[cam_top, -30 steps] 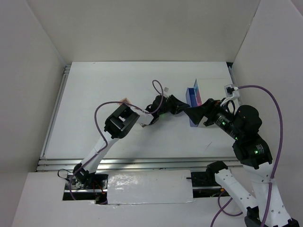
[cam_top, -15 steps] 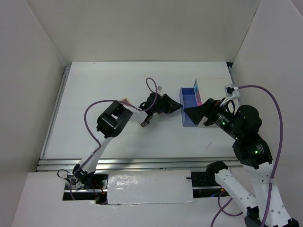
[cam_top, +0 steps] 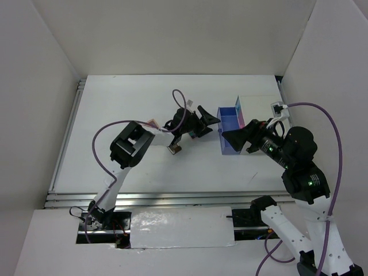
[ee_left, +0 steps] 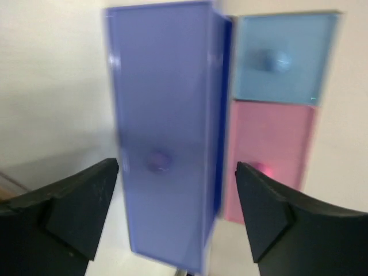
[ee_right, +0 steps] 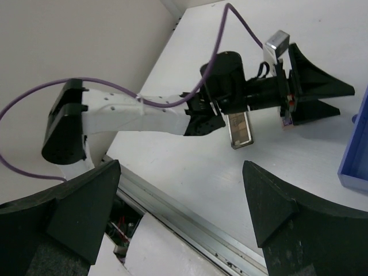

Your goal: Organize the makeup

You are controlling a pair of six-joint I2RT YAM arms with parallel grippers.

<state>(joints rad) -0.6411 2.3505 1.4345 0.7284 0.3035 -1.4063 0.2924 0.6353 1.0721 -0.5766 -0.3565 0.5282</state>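
Observation:
An eyeshadow palette (cam_top: 173,148) lies on the table under my left arm, and shows again as the palette (ee_right: 241,129) in the right wrist view. The corner of a pinkish palette (cam_top: 152,122) peeks out beside that arm's elbow. My left gripper (cam_top: 214,123) is open and empty just left of the pulled-out blue drawer (cam_top: 230,131). Seen from its wrist, the left gripper (ee_left: 178,213) has its fingers either side of the drawer front (ee_left: 167,132) without touching it. My right gripper (cam_top: 227,138) is open and empty high above the table. Another small palette shows under my left gripper.
The white box (cam_top: 256,106) stands at the back right with its light blue drawer front (ee_left: 282,57) and pink drawer front (ee_left: 267,155) shut. The metal rail (ee_right: 190,201) runs along the table's near edge. White walls (cam_top: 52,69) close in the table on both sides.
The blue drawer has slid out to the left. My left gripper has opened, let go of the drawer and backed off to the left. The right arm has stayed put.

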